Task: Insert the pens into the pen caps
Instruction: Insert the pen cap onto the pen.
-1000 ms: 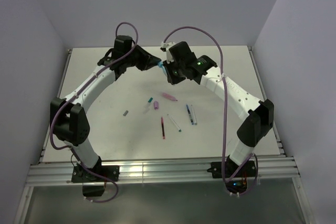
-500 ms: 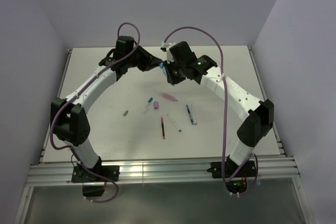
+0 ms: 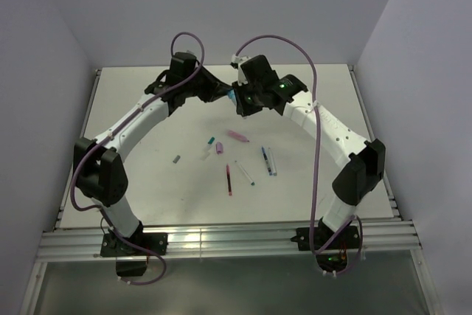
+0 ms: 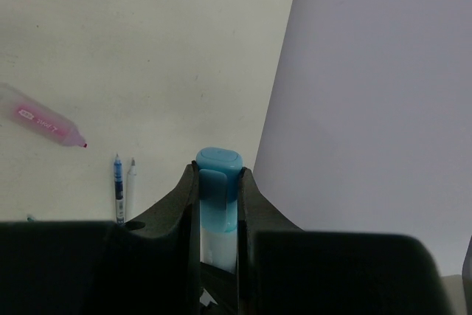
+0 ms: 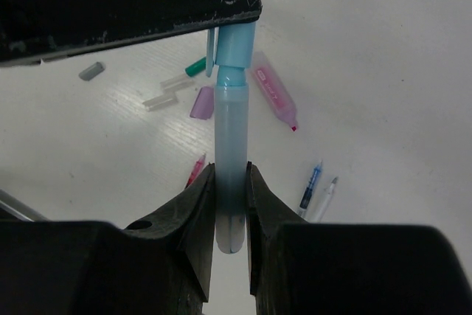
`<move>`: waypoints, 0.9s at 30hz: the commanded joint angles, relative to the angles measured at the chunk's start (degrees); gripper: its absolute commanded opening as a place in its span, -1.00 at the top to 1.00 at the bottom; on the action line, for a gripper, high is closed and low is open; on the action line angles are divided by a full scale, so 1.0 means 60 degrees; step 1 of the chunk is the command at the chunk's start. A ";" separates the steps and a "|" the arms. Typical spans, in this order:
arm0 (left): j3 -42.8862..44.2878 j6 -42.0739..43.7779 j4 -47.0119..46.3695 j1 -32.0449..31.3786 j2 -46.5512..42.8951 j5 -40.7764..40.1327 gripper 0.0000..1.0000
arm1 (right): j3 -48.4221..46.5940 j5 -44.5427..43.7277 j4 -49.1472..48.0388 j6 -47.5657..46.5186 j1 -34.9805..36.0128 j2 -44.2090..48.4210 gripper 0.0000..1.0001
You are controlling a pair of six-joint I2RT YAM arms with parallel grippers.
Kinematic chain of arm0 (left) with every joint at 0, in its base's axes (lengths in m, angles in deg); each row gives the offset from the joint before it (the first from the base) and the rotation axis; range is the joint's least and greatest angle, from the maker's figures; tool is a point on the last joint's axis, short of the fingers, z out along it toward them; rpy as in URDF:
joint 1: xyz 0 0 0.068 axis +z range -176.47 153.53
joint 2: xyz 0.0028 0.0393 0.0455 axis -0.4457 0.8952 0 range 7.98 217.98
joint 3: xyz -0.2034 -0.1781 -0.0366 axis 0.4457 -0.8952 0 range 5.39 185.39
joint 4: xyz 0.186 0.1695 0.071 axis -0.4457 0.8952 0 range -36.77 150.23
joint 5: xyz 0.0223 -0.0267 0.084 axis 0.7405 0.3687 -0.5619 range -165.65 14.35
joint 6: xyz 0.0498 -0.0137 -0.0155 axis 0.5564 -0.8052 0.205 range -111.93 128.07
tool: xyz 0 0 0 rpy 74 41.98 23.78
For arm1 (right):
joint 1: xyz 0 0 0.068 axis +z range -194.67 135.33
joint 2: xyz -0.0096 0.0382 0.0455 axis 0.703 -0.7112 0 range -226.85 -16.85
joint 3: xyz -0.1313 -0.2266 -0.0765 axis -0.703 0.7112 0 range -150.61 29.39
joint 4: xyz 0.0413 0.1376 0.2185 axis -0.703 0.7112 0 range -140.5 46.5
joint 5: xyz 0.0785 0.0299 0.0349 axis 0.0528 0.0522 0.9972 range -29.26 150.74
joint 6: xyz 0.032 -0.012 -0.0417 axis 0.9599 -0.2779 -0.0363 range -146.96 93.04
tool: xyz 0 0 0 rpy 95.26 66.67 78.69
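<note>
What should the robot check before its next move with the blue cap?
1. Left claw shut on light blue cap: ok.
2. Right claw shut on pale pen: ok.
3. Pen and cap roughly in one line: ok.
4. Pen tip inside the cap's mouth: ok.
5. Cap pushed all the way on: cannot tell.

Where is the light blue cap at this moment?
Top view: the light blue cap hangs over the far middle of the table, held by the left gripper, on the tip of the pale pen in the right gripper.
</note>
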 commanded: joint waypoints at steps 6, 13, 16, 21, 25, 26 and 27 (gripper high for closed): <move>0.0979 0.0142 0.0450 -0.0597 0.0173 -0.0820 1.00 | -0.0974 -0.0673 -0.0023 0.0986 -0.0032 -0.0555 1.00; 0.1563 0.0185 0.0611 -0.0757 0.0378 -0.1025 1.00 | -0.2011 -0.1582 -0.0184 0.1397 -0.0017 -0.0878 1.00; 0.1989 0.0317 0.0743 -0.0773 0.0451 -0.1142 0.99 | -0.2773 -0.1888 -0.0476 0.1368 -0.0017 -0.1054 1.00; 0.2342 0.0858 0.0802 -0.0802 0.0305 -0.1231 1.00 | -0.1522 -0.2168 -0.3124 0.0668 -0.0003 0.0041 1.00; 0.2196 0.1123 0.0715 -0.0817 0.0115 -0.1217 1.00 | -0.0302 -0.2753 -0.5118 -0.0140 -0.0017 0.0717 1.00; 0.2167 0.1195 0.0671 -0.0817 0.0071 -0.1216 0.99 | -0.0156 -0.2914 -0.5512 -0.0214 -0.0032 0.0762 1.00; 0.2181 0.1298 0.0598 -0.0889 0.0085 -0.1216 0.99 | -0.0067 -0.2930 -0.5589 -0.0171 -0.0018 0.0791 1.00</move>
